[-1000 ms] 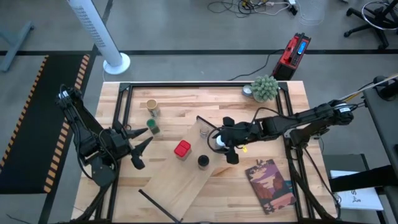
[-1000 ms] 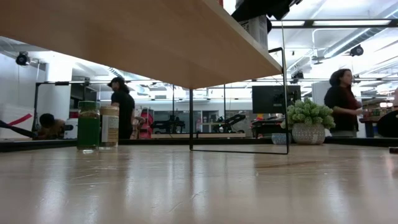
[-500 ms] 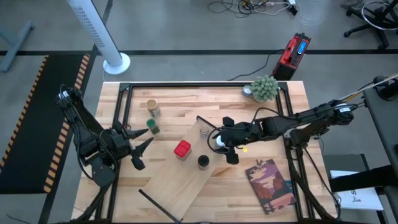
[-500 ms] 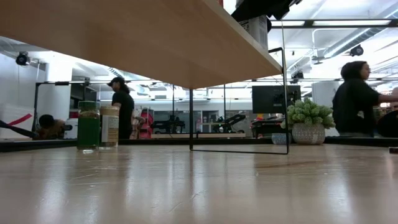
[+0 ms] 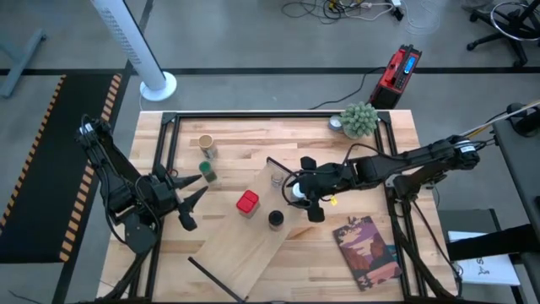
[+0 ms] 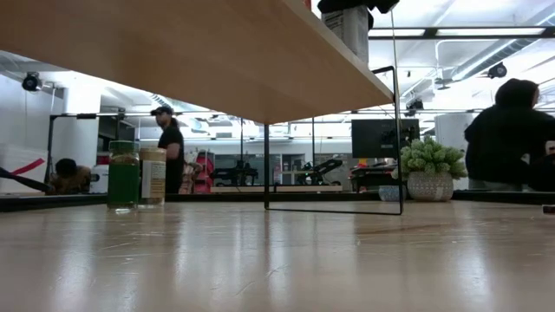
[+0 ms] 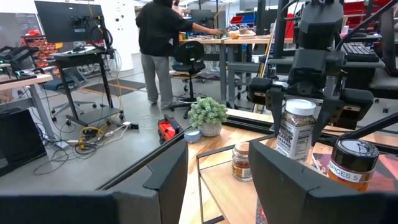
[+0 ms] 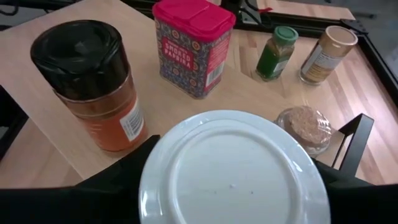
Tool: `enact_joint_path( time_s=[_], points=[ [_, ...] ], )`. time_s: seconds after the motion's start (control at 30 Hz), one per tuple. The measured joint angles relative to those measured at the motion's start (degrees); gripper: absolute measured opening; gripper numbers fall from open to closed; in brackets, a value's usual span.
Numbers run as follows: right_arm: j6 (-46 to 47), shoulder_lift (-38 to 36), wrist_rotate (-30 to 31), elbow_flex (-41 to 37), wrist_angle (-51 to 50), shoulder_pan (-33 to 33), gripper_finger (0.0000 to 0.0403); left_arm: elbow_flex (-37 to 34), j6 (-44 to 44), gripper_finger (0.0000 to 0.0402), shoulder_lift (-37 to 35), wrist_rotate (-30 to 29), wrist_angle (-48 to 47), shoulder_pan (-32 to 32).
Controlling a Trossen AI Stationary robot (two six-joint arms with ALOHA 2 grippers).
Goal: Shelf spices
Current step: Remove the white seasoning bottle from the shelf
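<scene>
Gripping white-topped jar [image 8: 233, 171], right hand [image 5: 305, 191]

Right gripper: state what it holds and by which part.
The right gripper holds the white-lidded glass spice jar, its fingers clamped on the jar's sides just below the lid.

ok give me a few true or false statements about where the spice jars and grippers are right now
1. The right gripper holds the white-topped jar over the shelf. True.
2. The red paprika tin stands on the bare tabletop. False: it stands on the shelf, near the black-topped jar.
3. The green-topped jar and tan-topped jar stand off the shelf. True.
4. The left gripper grips the green-topped jar. False: it is part open, holding nothing.
5. The book lies on the shelf. False: it lies on the tabletop.
</scene>
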Motion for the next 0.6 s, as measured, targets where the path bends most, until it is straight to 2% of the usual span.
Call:
enact_joint_path(
  time_s=[0.6],
  points=[
    [-0.52,0.22,-0.02,0.46,-0.98,-0.63,0.0226,0.00,0.04,0.0157,0.00,0.14,0.10,0.04]
  ],
)
